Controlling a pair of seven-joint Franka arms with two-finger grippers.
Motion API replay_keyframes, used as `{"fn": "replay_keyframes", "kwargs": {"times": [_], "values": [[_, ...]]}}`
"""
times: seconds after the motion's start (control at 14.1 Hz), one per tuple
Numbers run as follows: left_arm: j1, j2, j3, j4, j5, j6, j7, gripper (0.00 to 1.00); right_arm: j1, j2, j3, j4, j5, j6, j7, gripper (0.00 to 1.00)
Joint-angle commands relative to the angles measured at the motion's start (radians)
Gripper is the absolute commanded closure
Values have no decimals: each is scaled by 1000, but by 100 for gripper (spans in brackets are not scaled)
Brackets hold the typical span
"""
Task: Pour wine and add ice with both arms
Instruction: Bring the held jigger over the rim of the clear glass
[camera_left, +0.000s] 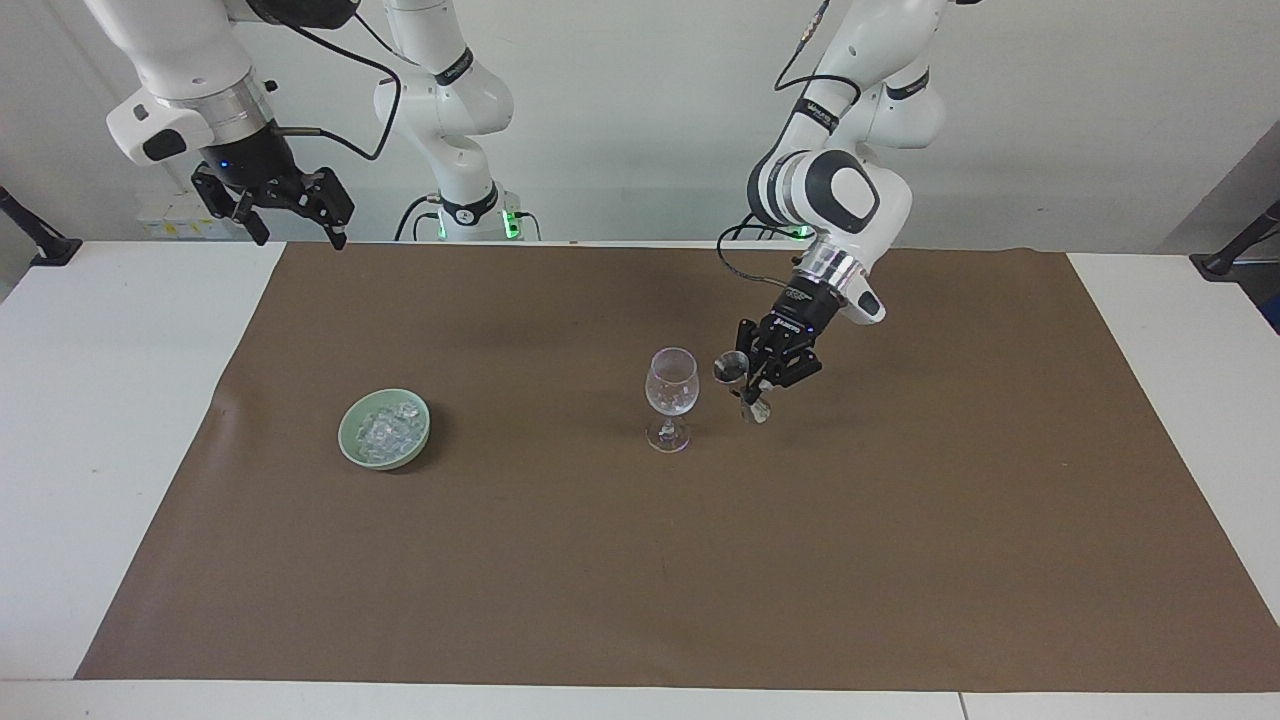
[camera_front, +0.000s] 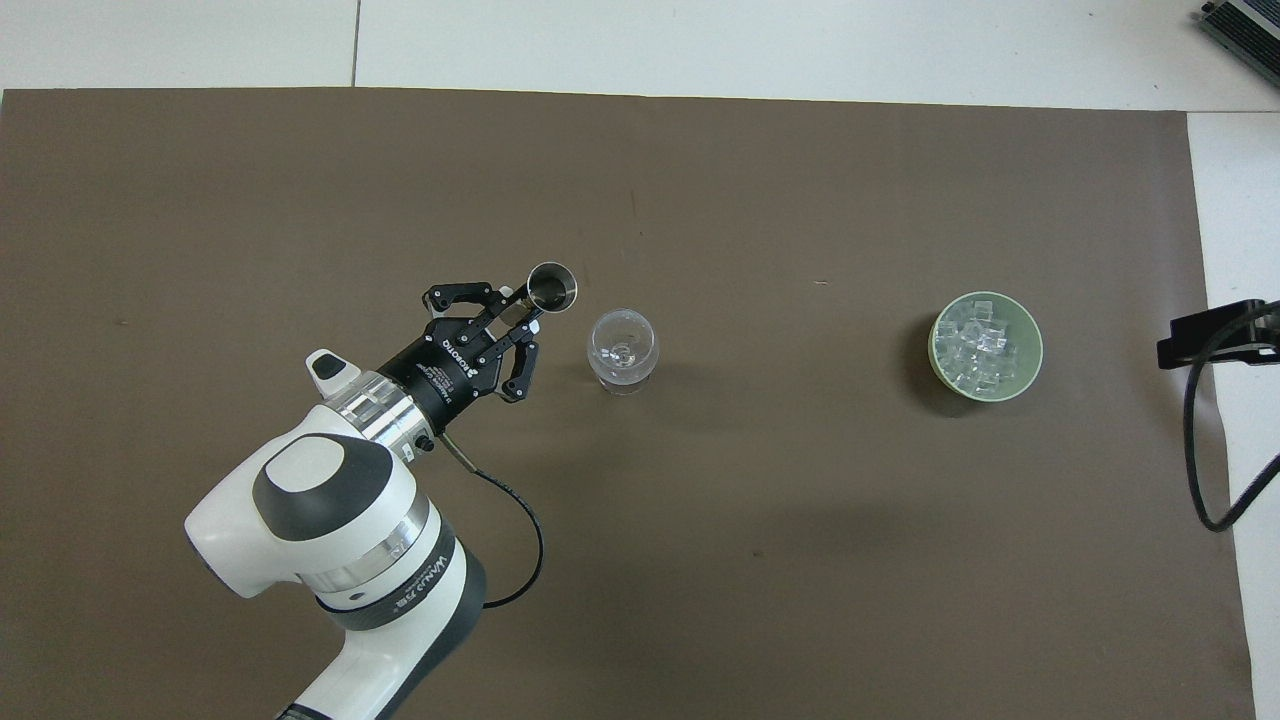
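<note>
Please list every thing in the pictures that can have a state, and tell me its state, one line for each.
Left hand: shut on the jigger, beside the wine glass.
Jigger: held, raised off the mat, tilted toward the glass.
Wine glass: upright on the mat, looks empty.
Green bowl: on the mat, holds ice.
Right hand: open, waiting.

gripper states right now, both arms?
Left gripper: shut on the metal jigger, tilted beside the wine glass.
Right gripper: open, empty, waiting above the table edge.
</note>
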Motion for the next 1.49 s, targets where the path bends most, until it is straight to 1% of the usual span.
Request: {"fn": "replay_keyframes", "kwargs": {"times": [0.0,0.64,1.06,1.42], "values": [[-31,-18,8,9,-20,52,31,100,-2,-22,2,-24,10,6,4,0],[-76,-16,6,25,-16,121,88,100,-2,-21,2,-25,10,6,4,0],[-97,-8,3,40,15,172,135,100,-2,-21,2,-25,10,8,4,0],[-122,1,3,60,43,215,137,100,-2,-22,2,-24,10,8,4,0]]}}
